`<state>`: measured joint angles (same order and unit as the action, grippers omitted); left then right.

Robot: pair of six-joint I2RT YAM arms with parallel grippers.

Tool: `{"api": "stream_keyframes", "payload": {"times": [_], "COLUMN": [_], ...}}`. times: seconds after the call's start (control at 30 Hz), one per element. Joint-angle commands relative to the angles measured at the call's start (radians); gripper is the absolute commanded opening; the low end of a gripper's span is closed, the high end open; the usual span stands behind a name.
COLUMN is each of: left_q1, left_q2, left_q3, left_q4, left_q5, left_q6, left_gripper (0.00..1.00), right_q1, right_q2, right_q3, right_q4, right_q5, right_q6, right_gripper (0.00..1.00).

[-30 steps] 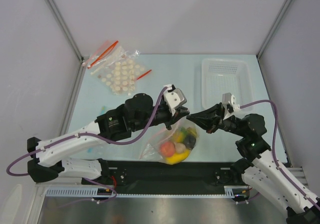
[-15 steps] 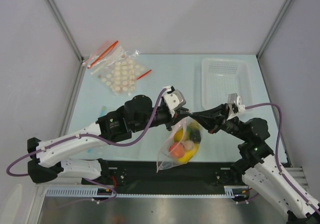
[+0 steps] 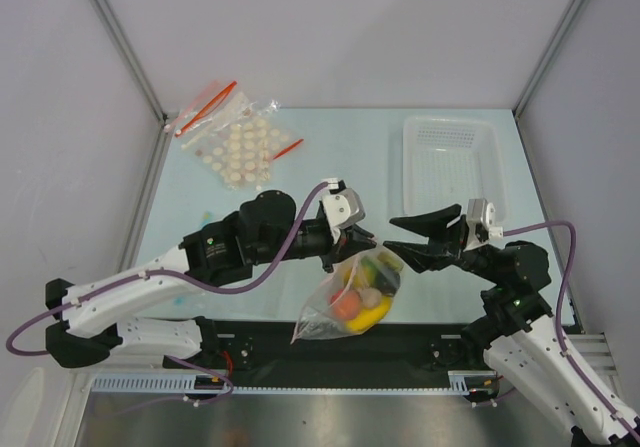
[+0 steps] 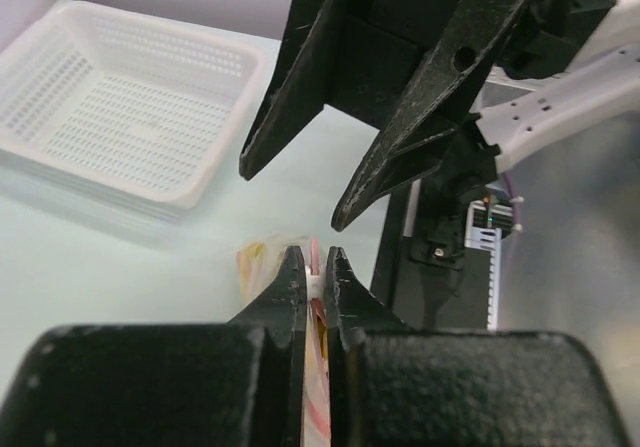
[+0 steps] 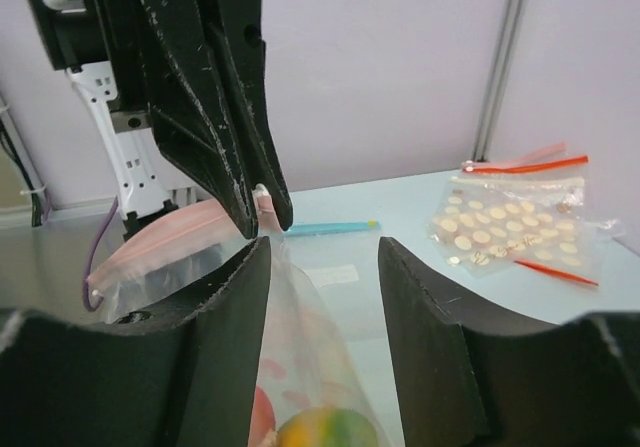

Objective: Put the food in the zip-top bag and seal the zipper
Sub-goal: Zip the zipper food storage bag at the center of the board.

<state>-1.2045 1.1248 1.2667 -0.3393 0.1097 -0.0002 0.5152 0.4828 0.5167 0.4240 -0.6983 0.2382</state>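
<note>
Glossy, crinkly clear plastic zip-top bag [image 3: 322, 315]

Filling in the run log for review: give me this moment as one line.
left gripper: shut on zipper | zip-top bag: hanging off table, food inside | right gripper: open, gripping nothing

Food [image 5: 318, 430] cropped in right wrist view

The zip-top bag [image 3: 345, 302] hangs at the table's [image 3: 340, 157] near edge, between the two arms, its zipper [image 4: 312, 267] pinched in the left claw [image 3: 362, 243] above it. The food [image 3: 365, 287] lies inside the bag, in its right part. The right claw [image 3: 390, 234] stands just right of the bag's mouth, jaws apart, not touching it. The basket [image 3: 452, 167] sits behind it at the far right. A bag of round discs [image 3: 235, 145] lies in the far left corner.
</note>
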Motion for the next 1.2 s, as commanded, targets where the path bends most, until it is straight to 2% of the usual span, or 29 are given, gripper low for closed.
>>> {"api": "stream_keyframes", "payload": {"times": [0.0, 0.33, 0.67, 0.83, 0.97, 1.17], "left_q1": [-0.006, -0.006, -0.004, -0.006, -0.004, -0.006], "left_q2": [-0.039, -0.020, 0.026, 0.040, 0.041, 0.018], "left_q3": [0.074, 0.121, 0.129, 0.126, 0.126, 0.117], "left_q4": [-0.001, -0.029, -0.038, -0.043, -0.046, -0.052], "left_q5": [0.103, 0.160, 0.162, 0.156, 0.143, 0.125], "left_q6": [-0.037, -0.063, -0.057, -0.046, -0.040, -0.037], "left_gripper": [0.00, 0.00, 0.00, 0.00, 0.00, 0.00], "right_q1": [0.003, 0.046, 0.082, 0.088, 0.089, 0.089], "right_q2": [-0.006, 0.036, 0.071, 0.074, 0.082, 0.074], "right_q3": [0.008, 0.037, 0.062, 0.068, 0.080, 0.078], "right_q4": [0.061, 0.062, 0.038, 0.030, 0.010, -0.005], "right_q5": [-0.107, -0.234, -0.233, -0.225, -0.224, -0.179], "right_q6": [-0.033, -0.051, -0.054, -0.046, -0.056, -0.054], "right_gripper": [0.53, 0.55, 0.47, 0.30, 0.01, 0.00]}}
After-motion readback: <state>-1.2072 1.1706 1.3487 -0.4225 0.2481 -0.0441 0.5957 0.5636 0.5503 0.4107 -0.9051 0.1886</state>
